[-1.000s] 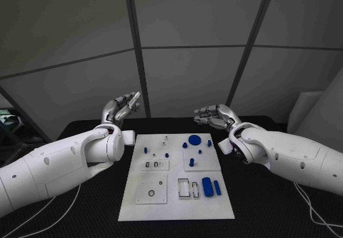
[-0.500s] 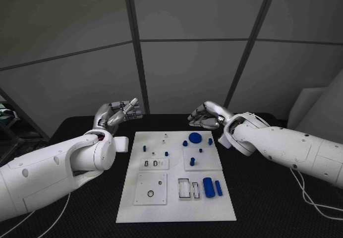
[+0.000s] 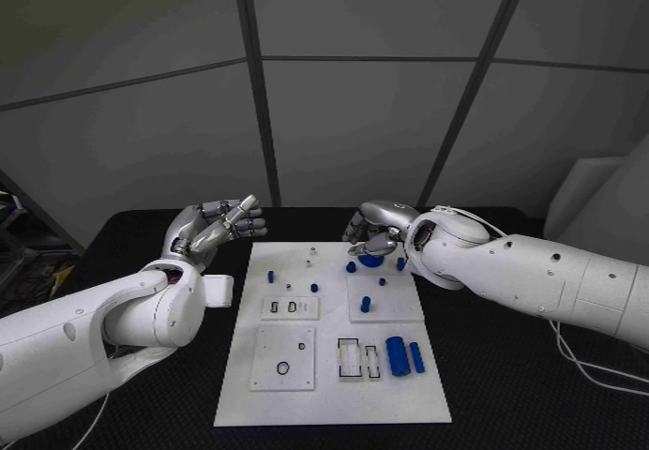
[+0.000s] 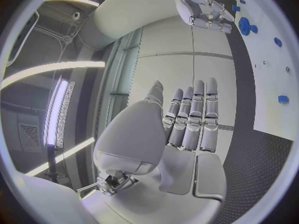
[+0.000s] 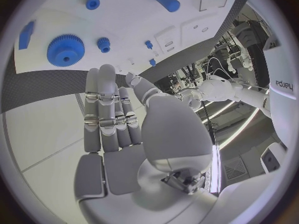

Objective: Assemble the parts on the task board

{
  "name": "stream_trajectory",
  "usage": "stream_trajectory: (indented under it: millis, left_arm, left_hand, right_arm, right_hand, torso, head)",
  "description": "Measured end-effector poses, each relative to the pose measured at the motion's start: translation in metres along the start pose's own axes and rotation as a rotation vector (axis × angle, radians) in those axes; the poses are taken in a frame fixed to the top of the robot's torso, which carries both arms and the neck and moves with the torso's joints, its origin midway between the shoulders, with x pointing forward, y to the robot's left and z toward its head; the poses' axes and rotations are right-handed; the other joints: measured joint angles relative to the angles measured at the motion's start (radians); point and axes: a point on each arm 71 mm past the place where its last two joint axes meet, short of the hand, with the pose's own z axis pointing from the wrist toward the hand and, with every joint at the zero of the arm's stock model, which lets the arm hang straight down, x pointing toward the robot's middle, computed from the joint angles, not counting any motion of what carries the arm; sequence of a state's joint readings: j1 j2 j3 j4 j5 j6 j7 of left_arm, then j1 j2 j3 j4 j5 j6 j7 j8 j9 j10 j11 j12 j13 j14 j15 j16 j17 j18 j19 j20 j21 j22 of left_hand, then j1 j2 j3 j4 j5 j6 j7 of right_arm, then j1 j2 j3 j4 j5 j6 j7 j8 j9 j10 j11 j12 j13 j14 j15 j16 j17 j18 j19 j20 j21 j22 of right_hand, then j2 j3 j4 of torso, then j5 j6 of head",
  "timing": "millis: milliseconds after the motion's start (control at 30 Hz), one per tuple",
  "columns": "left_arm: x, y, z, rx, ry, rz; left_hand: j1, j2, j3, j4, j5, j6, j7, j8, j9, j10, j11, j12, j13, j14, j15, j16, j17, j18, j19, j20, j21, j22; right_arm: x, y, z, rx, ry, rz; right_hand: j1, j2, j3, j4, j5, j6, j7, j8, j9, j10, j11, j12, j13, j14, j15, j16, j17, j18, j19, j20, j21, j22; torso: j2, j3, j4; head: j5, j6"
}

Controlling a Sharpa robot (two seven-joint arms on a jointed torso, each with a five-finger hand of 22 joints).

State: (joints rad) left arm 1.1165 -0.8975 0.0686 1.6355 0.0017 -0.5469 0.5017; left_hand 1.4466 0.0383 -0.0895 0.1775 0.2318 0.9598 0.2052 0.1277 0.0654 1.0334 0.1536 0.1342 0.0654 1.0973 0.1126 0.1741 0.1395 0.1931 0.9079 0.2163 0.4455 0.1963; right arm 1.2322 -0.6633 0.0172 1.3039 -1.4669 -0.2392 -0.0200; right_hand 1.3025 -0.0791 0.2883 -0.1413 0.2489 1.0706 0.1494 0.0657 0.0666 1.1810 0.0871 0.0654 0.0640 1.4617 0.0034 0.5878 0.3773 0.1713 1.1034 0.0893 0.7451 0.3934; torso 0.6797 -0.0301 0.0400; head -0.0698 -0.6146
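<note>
While I monitor the head view, the task board [image 3: 331,375] lies centred on the black bench [image 3: 501,375], blue parts on it: a gear [image 3: 370,261] at its far end, a cylinder [image 3: 397,354] near its right edge. The left robot hand [image 3: 217,225] hovers beyond the board's far left corner, fingers apart, holding nothing. The right robot hand [image 3: 373,230] hangs over the gear, fingers curled downward, nothing in them.

In the left wrist view, I see the left robot hand's fingers [image 4: 193,117] extended side by side, empty.

In the right wrist view, the right robot hand's fingers [image 5: 106,109] point toward the gear [image 5: 65,50], apart from it.
</note>
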Motion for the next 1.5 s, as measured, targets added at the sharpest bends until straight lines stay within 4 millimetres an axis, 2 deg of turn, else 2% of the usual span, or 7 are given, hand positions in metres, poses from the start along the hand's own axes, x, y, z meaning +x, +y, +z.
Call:
stream_trajectory:
  millis: [267,533,1100,1133,1300,1333,1500]
  left_arm:
    - [0.003,-0.002,-0.003,0.000,0.013,-0.008]
    - [0.003,-0.002,-0.003,-0.001,0.017,-0.011]
    - [0.002,-0.001,-0.002,-0.006,0.019,-0.012]
    - [0.002,-0.001,-0.002,-0.006,0.019,-0.012]
    - [0.002,-0.001,-0.002,-0.008,0.019,-0.012]
    - [0.002,-0.001,-0.002,-0.008,0.019,-0.012]
    - [0.002,-0.001,-0.002,-0.009,0.020,-0.013]
  left_hand:
    - [0.000,0.000,-0.003,-0.003,0.000,0.000,0.000,-0.001,0.000,-0.001,0.001,-0.005,0.000,-0.004,0.004,-0.005,0.000,0.000,0.000,0.000,0.000,-0.001]
    - [0.000,0.000,-0.003,-0.003,0.000,0.000,0.000,-0.004,0.000,-0.004,0.004,-0.009,0.000,-0.004,0.004,-0.006,0.000,0.000,0.000,0.000,0.000,-0.002]
    - [0.000,0.000,-0.003,-0.003,0.000,0.000,0.000,-0.004,0.000,-0.004,0.004,-0.012,0.000,-0.004,0.004,-0.009,0.001,0.000,0.000,0.000,0.000,-0.002]
    - [0.000,0.000,-0.003,-0.003,0.000,0.000,0.000,-0.004,0.000,-0.004,0.004,-0.012,0.000,-0.004,0.004,-0.009,0.001,0.000,0.000,0.000,0.000,-0.002]
    - [0.000,0.000,-0.003,-0.003,0.000,0.000,0.000,-0.008,0.000,-0.004,0.004,-0.012,0.000,-0.004,0.004,-0.009,0.001,0.000,0.000,0.000,0.000,-0.002]
    - [0.000,0.000,-0.003,-0.003,0.000,0.000,0.000,-0.008,0.000,-0.004,0.004,-0.012,0.000,-0.004,0.004,-0.009,0.001,0.000,0.000,0.000,0.000,-0.002]
    - [0.000,0.000,-0.003,-0.003,0.000,0.000,0.000,-0.008,0.000,-0.004,0.004,-0.012,0.000,-0.004,0.004,-0.009,0.001,0.000,0.000,0.000,0.000,-0.002]
  right_arm:
    - [0.004,0.002,0.004,0.028,0.053,-0.100]
    - [0.007,0.000,0.005,0.056,0.091,-0.146]
    - [0.012,-0.001,0.007,0.080,0.150,-0.186]
    - [0.012,-0.001,0.007,0.080,0.151,-0.186]
    - [0.011,-0.001,0.008,0.078,0.150,-0.188]
    - [0.011,0.000,0.008,0.078,0.149,-0.188]
    - [0.010,0.001,0.009,0.074,0.139,-0.187]
  right_hand:
    - [0.008,-0.023,0.011,0.025,-0.006,-0.021,-0.002,0.000,0.000,-0.047,0.006,0.000,0.002,0.002,0.002,0.263,0.237,0.000,-0.015,0.009,0.100,0.067]
    - [0.011,-0.027,0.013,0.033,-0.006,-0.026,-0.004,0.000,0.000,-0.055,0.007,0.000,0.002,0.002,0.002,0.369,0.345,0.000,-0.011,0.014,0.173,0.149]
    - [0.014,-0.028,0.028,0.058,-0.006,-0.025,-0.004,0.000,0.001,-0.053,0.005,0.007,0.004,0.002,0.002,0.529,0.513,-0.002,0.047,0.014,0.313,0.324]
    - [0.019,-0.023,0.036,0.060,-0.008,-0.021,0.000,0.000,0.002,-0.043,0.004,0.007,0.005,0.002,0.002,0.546,0.531,-0.017,0.056,0.013,0.329,0.345]
    - [0.035,-0.007,0.078,0.062,-0.040,0.011,-0.001,0.009,0.004,0.010,-0.003,0.024,0.007,0.002,0.002,0.606,0.597,-0.019,0.091,0.009,0.393,0.429]
    - [0.037,-0.005,0.086,0.063,-0.043,0.018,-0.002,0.012,0.004,0.019,-0.005,0.026,0.008,0.002,0.002,0.618,0.610,-0.032,0.101,0.007,0.409,0.452]
    - [0.054,0.003,0.125,0.063,-0.074,0.050,-0.008,0.020,0.004,0.054,-0.015,0.027,0.010,0.005,-0.002,0.654,0.647,-0.032,0.117,0.001,0.452,0.506]
  torso:
    - [0.025,-0.0058,0.0090]
    - [0.039,-0.0073,0.0143]
    - [0.052,-0.0046,0.0154]
    - [0.052,-0.0046,0.0154]
    - [0.055,-0.0042,0.0149]
    - [0.055,-0.0042,0.0148]
    - [0.058,-0.0036,0.0141]
  head:
    - [-0.011,0.002]
    - [-0.019,0.005]
    - [-0.016,0.007]
    - [-0.016,0.006]
    - [-0.014,0.007]
    - [-0.014,0.007]
    - [-0.014,0.007]
